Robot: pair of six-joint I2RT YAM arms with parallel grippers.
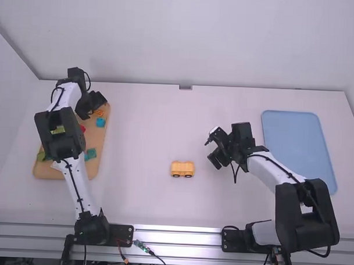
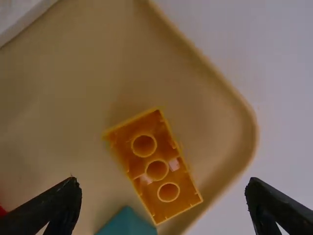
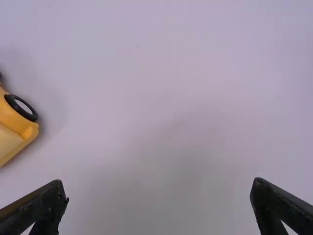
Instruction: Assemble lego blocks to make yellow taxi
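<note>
The left gripper (image 2: pixel 162 179) was spread wide above the far end of the tan tray (image 2: pixel 237 95), its fingers to either side of a yellow brick (image 2: pixel 157 170) lying with its hollow underside up. Fetching that brick looked to be the step in hand; the next move called for lining up with its slanted sides, lowering and closing. It would probably need turning over before being pressed on.

Room was tight there: the tray's raised rim ran close beside one corner, and a teal brick (image 2: pixel 126 225) crowded the near end. Farther out, the wheeled yellow taxi base (image 1: pixel 182 169) stood on the white table (image 1: pixel 142 137), well apart from the tray, with table between for the carry. Beyond it, the right gripper (image 3: pixel 158 181) was parted, holding nothing, short of the blue tray (image 1: pixel 298 154).
</note>
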